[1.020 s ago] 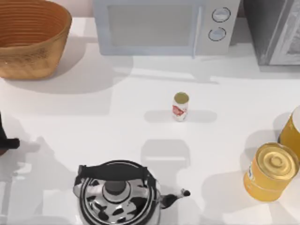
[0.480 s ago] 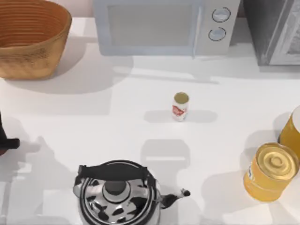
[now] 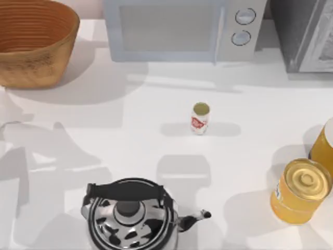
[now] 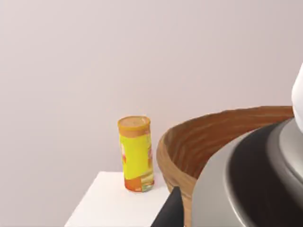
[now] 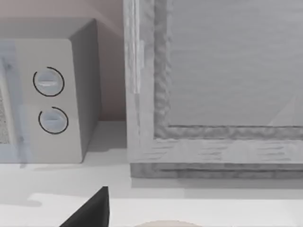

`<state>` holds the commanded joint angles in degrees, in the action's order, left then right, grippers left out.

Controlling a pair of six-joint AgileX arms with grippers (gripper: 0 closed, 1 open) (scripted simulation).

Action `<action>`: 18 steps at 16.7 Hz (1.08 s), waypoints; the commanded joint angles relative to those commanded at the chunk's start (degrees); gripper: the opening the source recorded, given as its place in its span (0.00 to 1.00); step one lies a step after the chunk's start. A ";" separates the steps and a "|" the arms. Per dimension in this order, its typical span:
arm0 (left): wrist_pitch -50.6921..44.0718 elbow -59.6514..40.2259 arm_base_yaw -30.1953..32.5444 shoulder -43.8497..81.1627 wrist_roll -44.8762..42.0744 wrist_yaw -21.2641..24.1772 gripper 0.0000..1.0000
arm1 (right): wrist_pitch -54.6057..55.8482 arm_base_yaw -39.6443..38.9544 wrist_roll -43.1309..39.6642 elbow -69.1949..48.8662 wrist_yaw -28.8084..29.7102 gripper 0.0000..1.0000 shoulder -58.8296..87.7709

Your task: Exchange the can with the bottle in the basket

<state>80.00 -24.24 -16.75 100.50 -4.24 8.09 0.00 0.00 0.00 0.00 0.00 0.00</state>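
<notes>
Left jaws near basket (image 4: 203, 142) rim

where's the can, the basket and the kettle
can (image 3: 200, 119): top view, on its white side with red markings.
basket (image 3: 49, 54): top view, on its ribbed outer wall.
kettle (image 3: 129, 221): top view, on its shiny lid below the black handle.

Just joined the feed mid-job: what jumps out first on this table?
The chrome kettle with its black handle dominates the near edge, left of centre. The big wicker basket fills the far left corner, and the tiny can stands alone mid-table, in front of the microwave. Two yellow-orange jars crowd the right edge.
</notes>
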 joint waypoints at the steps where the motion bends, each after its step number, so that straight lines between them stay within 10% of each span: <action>1: -3.24 -3.68 -0.13 -2.09 0.01 -1.39 0.00 | 0.00 0.00 0.00 0.00 0.00 1.00 0.00; 12: -59.10 -42.57 7.47 -8.86 1.39 -4.84 0.00 | 0.00 0.00 0.00 0.00 0.00 1.00 0.00; 18: -73.30 -52.07 12.71 -6.14 1.99 -2.29 0.00 | 0.00 0.00 0.00 0.00 0.00 1.00 0.00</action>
<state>6.70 -76.31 -4.04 94.37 -2.25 5.80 0.00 0.00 0.00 0.00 0.00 0.00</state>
